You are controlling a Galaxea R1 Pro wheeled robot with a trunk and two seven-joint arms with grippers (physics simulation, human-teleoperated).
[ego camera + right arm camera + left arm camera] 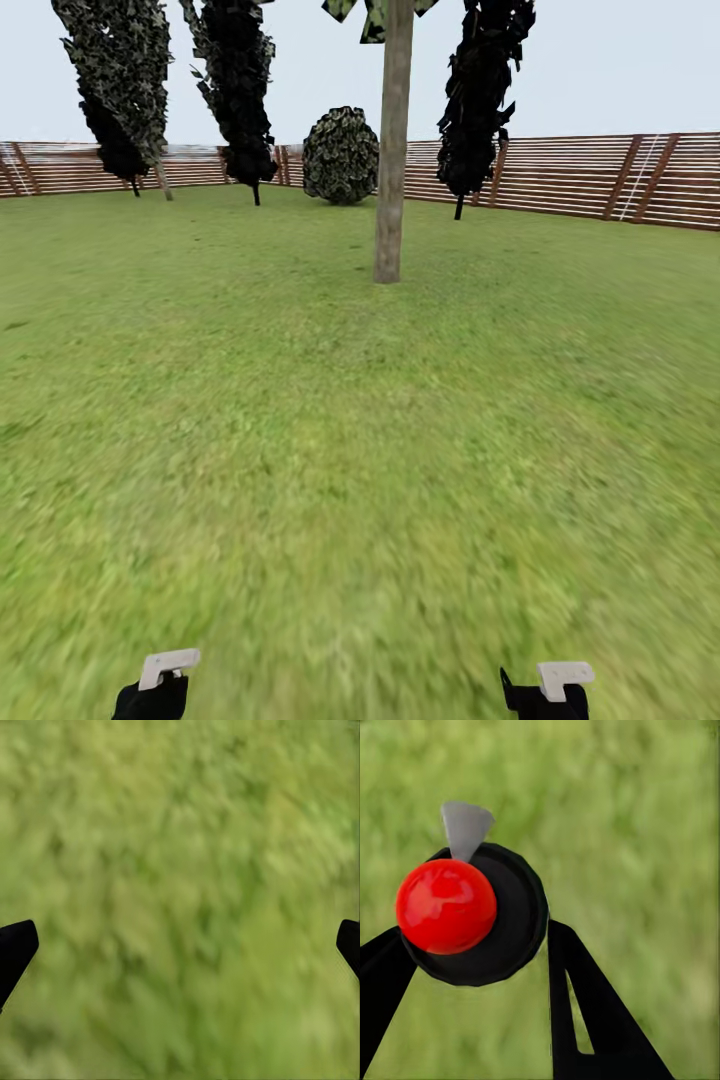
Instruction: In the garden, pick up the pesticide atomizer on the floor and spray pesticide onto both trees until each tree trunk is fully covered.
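The pesticide atomizer (472, 915) has a round black body, a glossy red cap and a grey nozzle. My left gripper (476, 937) is shut on it, one black finger (585, 1005) pressed against each side, with grass behind. At the bottom edge of the head view my left gripper (155, 692) and right gripper (545, 692) hang low over the lawn (360, 450). The right gripper (180, 945) is open, holding nothing, over blurry grass. One tall tree with a straight grey-tan trunk (391, 160) stands ahead, slightly right of centre, its crown cut off by the frame.
A reddish-brown slatted fence (580, 175) rings the far side of the lawn. Narrow dark cypress-like trees (240, 90) and a round dark bush (341, 155) stand along it. Open grass stretches between me and the trunk.
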